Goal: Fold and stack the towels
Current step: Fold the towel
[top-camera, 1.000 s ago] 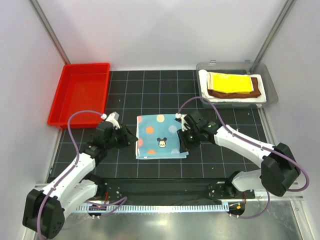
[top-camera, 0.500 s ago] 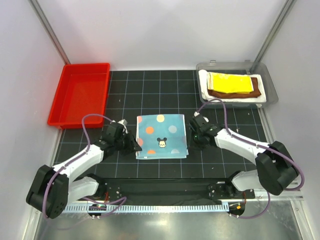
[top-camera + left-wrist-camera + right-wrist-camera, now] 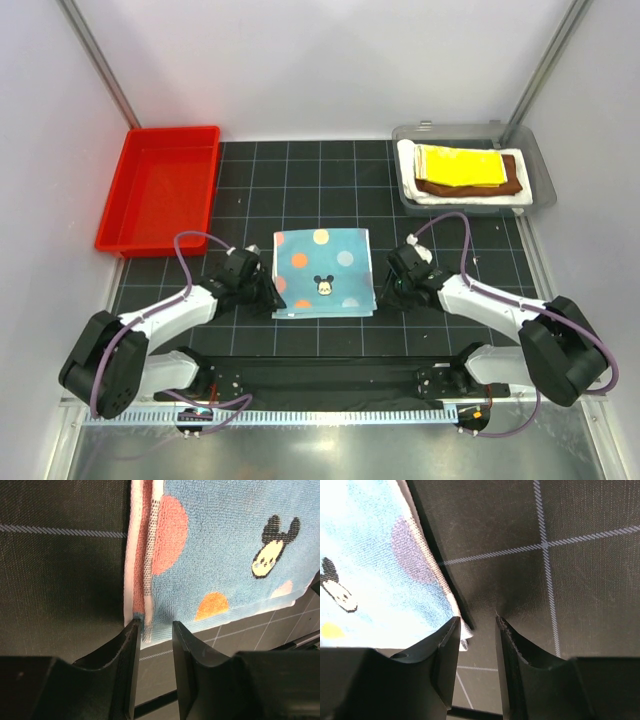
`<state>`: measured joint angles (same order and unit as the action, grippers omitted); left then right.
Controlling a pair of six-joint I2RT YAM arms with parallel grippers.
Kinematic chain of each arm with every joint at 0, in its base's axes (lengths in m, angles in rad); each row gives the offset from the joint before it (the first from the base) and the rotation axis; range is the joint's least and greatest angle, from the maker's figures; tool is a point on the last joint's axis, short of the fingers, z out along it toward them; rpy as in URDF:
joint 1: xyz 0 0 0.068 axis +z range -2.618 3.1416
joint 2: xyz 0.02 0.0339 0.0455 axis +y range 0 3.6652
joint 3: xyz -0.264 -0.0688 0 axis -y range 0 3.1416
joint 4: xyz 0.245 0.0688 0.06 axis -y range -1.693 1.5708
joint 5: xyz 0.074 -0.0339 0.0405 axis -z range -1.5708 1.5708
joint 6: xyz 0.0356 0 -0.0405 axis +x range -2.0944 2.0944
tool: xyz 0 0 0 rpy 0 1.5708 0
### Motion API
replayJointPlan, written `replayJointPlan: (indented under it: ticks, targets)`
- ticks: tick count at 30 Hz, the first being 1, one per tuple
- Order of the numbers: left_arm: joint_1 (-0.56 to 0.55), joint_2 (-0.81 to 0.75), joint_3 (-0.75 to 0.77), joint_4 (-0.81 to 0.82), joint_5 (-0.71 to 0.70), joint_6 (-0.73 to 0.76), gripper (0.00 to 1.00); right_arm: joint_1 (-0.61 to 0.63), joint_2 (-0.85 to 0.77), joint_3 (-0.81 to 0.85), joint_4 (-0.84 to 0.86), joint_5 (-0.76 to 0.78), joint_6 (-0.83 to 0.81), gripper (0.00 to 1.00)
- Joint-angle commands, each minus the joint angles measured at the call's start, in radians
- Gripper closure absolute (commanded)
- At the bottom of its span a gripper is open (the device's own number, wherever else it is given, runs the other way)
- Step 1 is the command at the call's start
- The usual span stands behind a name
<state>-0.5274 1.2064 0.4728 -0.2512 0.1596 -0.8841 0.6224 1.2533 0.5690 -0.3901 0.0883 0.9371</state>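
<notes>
From above, the yellow towel (image 3: 458, 165) covers most of the brown towel (image 3: 515, 180) and the white towel (image 3: 408, 170) under it in the clear bin (image 3: 455, 130), and its print is too small to make out. The left wrist view cuts the blue towel (image 3: 225, 555) at the top and right edges. Whether the left gripper (image 3: 153, 630) really pinches the towel's folded edge, I cannot tell. In the right wrist view the same cloth is washed out by glare.
</notes>
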Motion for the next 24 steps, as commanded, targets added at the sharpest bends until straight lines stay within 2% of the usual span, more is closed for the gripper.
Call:
replayJointPlan:
  ticks: [1,8,15,17,18,21,22,24]
  targets:
    - [-0.016,0.019,-0.003,0.049,-0.04,-0.018,0.65,0.002,-0.025,-0.03,0.082,0.028,0.051,0.59]
    - [-0.023,0.013,-0.007,0.05,-0.049,-0.024,0.74,0.007,-0.003,-0.072,0.161,-0.01,0.029,0.59]
    - [-0.026,0.012,-0.002,0.047,-0.04,-0.023,0.92,0.013,0.029,-0.055,0.184,-0.053,-0.055,0.59]
    - [-0.028,0.01,-0.002,0.043,-0.04,-0.024,0.96,0.016,0.032,-0.055,0.18,-0.048,-0.06,0.63]
    - [-0.028,0.007,-0.002,0.041,-0.038,-0.024,1.0,0.016,0.031,-0.057,0.171,-0.042,-0.066,0.7]
    - [-0.028,-0.007,0.007,0.024,-0.037,-0.023,1.0,0.016,0.015,-0.054,0.152,-0.018,-0.078,0.81]
    - [-0.028,-0.01,0.01,0.02,-0.038,-0.024,1.0,0.016,0.009,-0.051,0.149,-0.018,-0.089,0.89]
    - [-0.028,-0.028,0.023,0.003,-0.042,-0.023,1.0,0.016,-0.002,-0.041,0.146,-0.024,-0.103,0.99]
